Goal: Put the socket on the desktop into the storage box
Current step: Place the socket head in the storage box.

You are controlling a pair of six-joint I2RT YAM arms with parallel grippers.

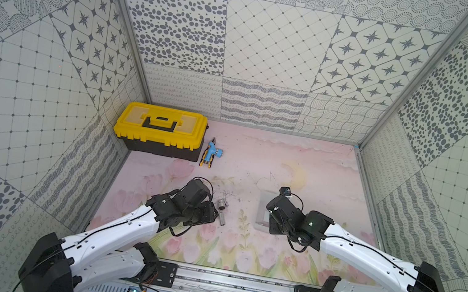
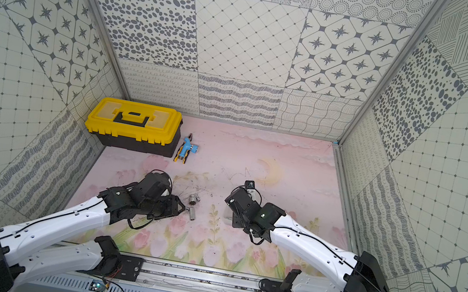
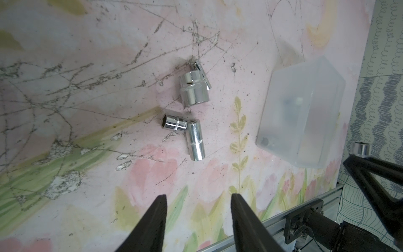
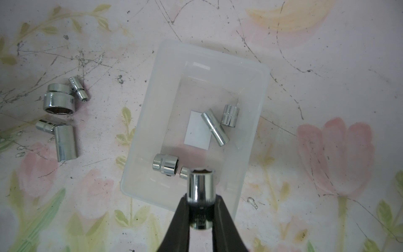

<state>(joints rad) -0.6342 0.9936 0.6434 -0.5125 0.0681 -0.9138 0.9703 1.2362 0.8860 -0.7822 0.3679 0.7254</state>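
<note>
The left tool stands released, jaws apart with nothing between them, angled down over the worktop. Ahead of its tips, and clear of them, four loose sockets lie in two touching pairs. Nearer the tool, a short socket butts against a long socket. Farther out, a slim socket rests against the side of a wide socket. The open stance suits a tool lining up for one of these, probably the long one, which lies most nearly in line with the gap. The short one touching it could be nudged or caught in the same pinch.

To the right of that tool, beyond the cluster, sits the storage box, frosted and open-topped, with a white label on its floor. Four stored sockets lie inside, one half hidden behind the carried piece.

The right tool is clenched on a held socket, pinched across its round body near one end, hex mouth pointing away from the tool. It hangs over the near end of the box, so letting go should drop it in. How high it hangs cannot be told. So close to the wall, it might clip the rim.
</note>
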